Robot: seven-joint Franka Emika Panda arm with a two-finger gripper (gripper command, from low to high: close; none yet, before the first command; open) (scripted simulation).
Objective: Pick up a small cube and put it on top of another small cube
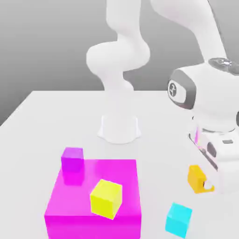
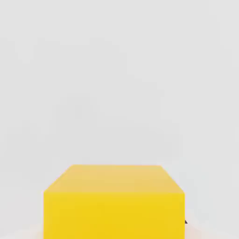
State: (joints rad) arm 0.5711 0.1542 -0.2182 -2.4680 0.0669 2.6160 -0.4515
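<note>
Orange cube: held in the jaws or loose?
Held, it seems: the exterior view shows the jaws shut on the orange cube, and a cube sits close in the hand view.

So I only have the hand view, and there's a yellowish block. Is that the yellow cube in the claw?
Observer: No, the exterior view shows the claw at an orange cube; the yellow cube is away toward that view's left.

Visitor: Anything else near the orange one?

Observer: A cyan cube, lower in the exterior view and a little to its left.

Visitor: And further off?

Observer: A purple cube, by a far corner of a wide magenta block.
</note>
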